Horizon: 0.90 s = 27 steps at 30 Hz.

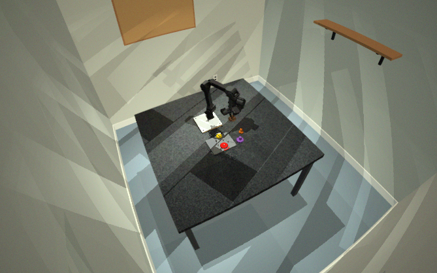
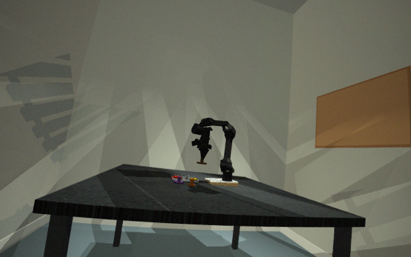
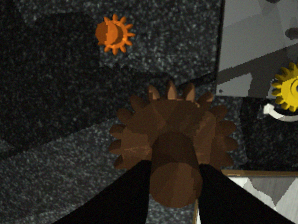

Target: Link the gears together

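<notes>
My gripper (image 1: 232, 115) (image 2: 202, 160) (image 3: 174, 172) is shut on the knob of a large brown gear (image 1: 232, 119) (image 2: 201, 163) (image 3: 134, 145). It holds the gear level, well above the table. A small orange gear (image 1: 241, 130) (image 2: 191, 182) (image 3: 118, 35) and a purple gear (image 1: 240, 139) (image 2: 178, 181) stand on the table beside the grey board (image 1: 211, 147) (image 3: 239, 55). The red gear (image 1: 225, 145) and the yellow gear (image 1: 217, 135) (image 3: 286, 89) sit on the board. Small pegs show between them; their exact layout is too small to tell.
The white base plate (image 1: 201, 125) (image 2: 214, 181) (image 3: 249, 186) of the arm lies behind the board, near its yellow-gear side. The orange gear lies between the held gear and the purple gear in the top view. Dark shadows cross the table (image 1: 281, 152).
</notes>
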### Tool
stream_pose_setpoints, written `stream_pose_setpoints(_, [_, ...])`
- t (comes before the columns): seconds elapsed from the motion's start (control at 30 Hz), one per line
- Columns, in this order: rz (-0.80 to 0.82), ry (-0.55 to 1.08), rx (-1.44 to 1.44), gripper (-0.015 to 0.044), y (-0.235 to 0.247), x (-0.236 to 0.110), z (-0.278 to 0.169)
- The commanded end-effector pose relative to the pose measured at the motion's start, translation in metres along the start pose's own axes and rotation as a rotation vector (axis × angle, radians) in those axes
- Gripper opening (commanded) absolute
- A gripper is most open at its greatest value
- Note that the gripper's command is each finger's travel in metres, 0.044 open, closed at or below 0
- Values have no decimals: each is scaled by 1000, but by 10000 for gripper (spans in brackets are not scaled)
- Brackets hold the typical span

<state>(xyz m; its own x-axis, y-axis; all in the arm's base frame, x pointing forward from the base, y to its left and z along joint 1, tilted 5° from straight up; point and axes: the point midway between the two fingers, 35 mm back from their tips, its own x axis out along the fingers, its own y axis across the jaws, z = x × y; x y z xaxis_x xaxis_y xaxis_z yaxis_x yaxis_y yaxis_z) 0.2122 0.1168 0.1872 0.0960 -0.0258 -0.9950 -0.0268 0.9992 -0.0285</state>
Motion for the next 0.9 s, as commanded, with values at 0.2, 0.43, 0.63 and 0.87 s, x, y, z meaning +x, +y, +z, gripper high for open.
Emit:
stream_pose_setpoints(0.2, [-2,4,-3,0,-12,12,15])
stream_pose_setpoints(0.43, [-3,3,-3,0,-22,19,24])
stream_pose_setpoints(0.63, [-3,3,-3,0,-31,25,31])
stream_pose_setpoints(0.87, [-4,3,-2,0,-42,32,39])
